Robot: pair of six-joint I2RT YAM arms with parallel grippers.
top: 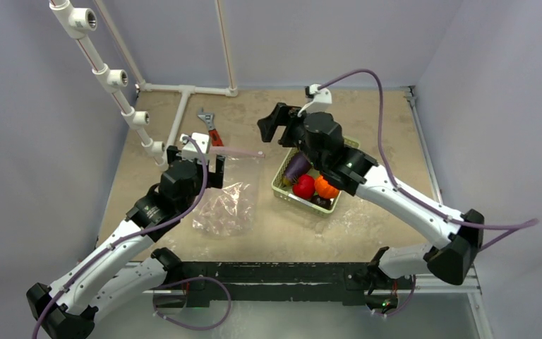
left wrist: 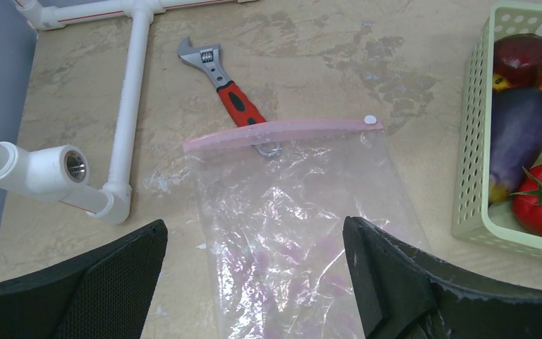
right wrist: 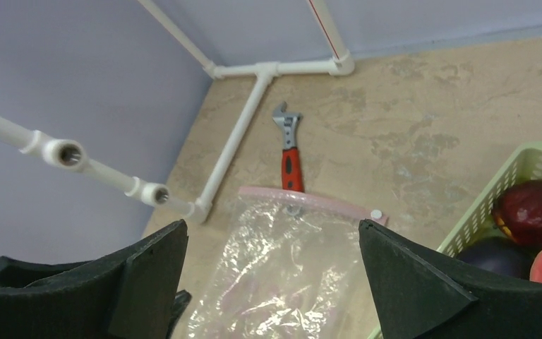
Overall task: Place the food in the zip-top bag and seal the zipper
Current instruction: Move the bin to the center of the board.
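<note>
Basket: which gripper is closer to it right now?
Right. The right gripper hangs open just beyond the basket's far-left corner, its wrist above the basket. The left gripper, open, is over the bag, off to the basket's left.
</note>
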